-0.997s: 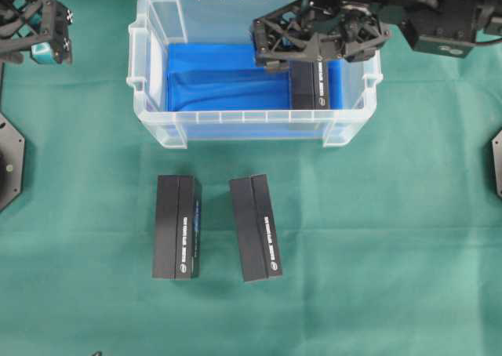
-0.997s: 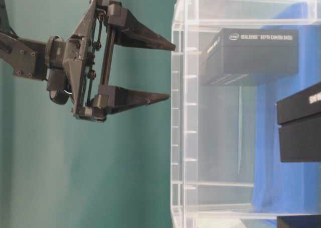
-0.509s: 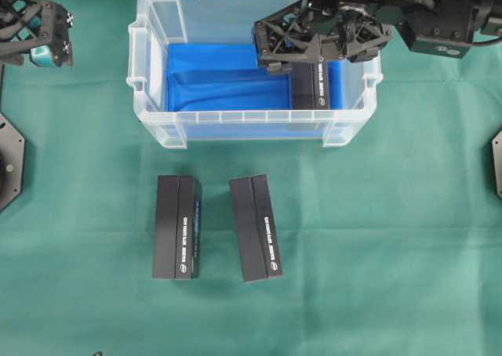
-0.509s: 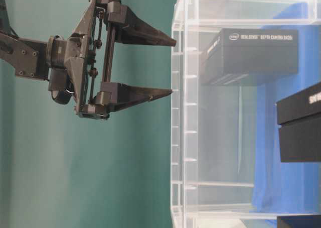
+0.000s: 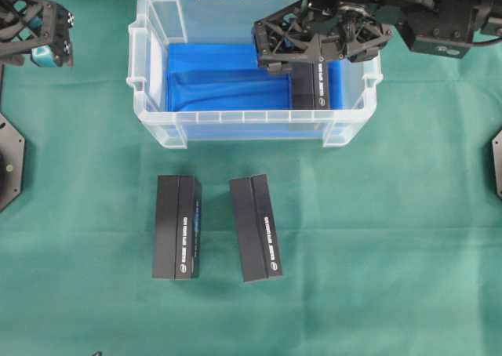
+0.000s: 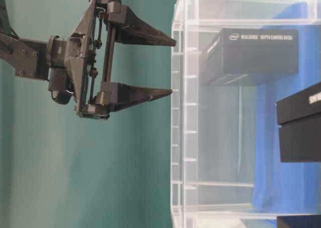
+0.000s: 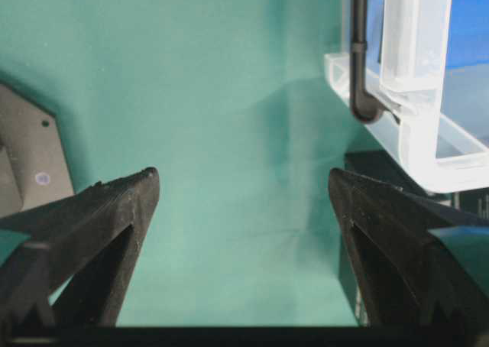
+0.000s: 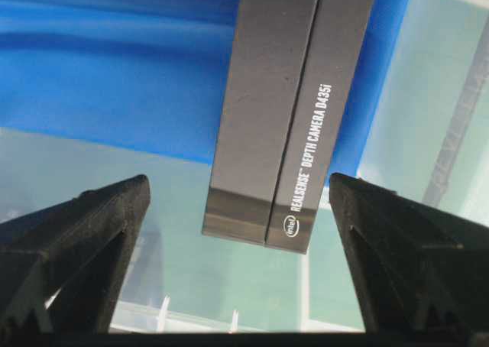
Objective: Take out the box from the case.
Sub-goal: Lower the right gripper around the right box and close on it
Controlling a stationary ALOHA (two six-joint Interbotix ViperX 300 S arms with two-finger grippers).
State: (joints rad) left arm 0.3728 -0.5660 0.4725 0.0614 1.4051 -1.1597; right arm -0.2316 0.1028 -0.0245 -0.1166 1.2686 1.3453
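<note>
Green cloth is covering the table (image 5: 408, 238); two black boxes (image 5: 176, 227) are lying outside the case (image 5: 157, 125), right gripper (image 5: 318, 46) hanging jaws-wide over the box (image 5: 312, 85) inside, left gripper (image 5: 35, 30) idling wide.

green cloth-covered table (image 5: 408, 238) | two black boxes lying flat on it, side by side, apart | left box (image 5: 176, 227) squared to the table edge | right box (image 5: 255, 227) slightly skewed, white lettering along its long side | grey mount plate (image 5: 9, 161) at left table edge
</note>
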